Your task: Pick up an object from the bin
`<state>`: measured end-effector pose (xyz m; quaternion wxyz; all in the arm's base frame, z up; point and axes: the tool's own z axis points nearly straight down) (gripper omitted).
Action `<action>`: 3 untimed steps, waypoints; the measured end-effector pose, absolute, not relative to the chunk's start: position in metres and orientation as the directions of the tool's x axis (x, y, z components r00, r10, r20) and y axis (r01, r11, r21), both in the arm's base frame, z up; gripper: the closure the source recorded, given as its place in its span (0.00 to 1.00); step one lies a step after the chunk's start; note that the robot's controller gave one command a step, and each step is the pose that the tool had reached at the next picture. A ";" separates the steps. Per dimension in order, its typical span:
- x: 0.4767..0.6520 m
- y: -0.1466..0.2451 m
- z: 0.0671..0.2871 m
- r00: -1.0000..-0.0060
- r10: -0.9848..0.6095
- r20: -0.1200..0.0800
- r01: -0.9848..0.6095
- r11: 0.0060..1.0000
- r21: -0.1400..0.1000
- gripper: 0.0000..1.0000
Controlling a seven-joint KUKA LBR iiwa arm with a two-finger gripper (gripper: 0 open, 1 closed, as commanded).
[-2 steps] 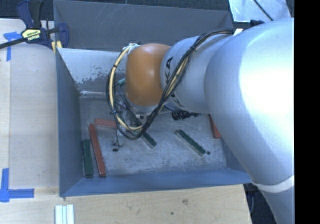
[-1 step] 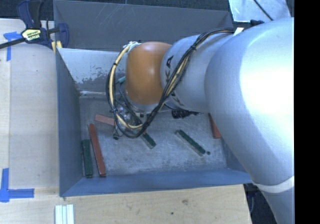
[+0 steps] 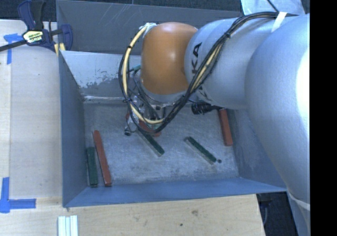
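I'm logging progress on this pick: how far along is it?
Done: the gripper is down inside the grey metal bin, over the dark green flat stick at the floor's middle. In hand: positioning there; no hold is visible. Left: grasping and lifting, since that stick lies flat on the floor.

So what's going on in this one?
The KUKA arm reaches into the grey bin from the right. Its gripper sits low near the middle of the floor, at the upper end of a dark green stick. A second green stick lies further right, and a reddish-brown stick lies by the right wall. A green and brown pair lies side by side at the left. Whether anything is gripped cannot be seen.
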<state>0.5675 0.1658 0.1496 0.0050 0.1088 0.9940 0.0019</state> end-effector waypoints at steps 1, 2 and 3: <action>0.566 0.165 0.145 -0.976 0.217 -0.002 0.217 0.976 0.001 0.00; 0.574 0.181 0.068 -1.000 -0.031 0.002 -0.031 1.000 -0.001 0.00; 0.576 0.181 0.072 -1.000 -0.028 -0.005 -0.028 1.000 0.002 1.00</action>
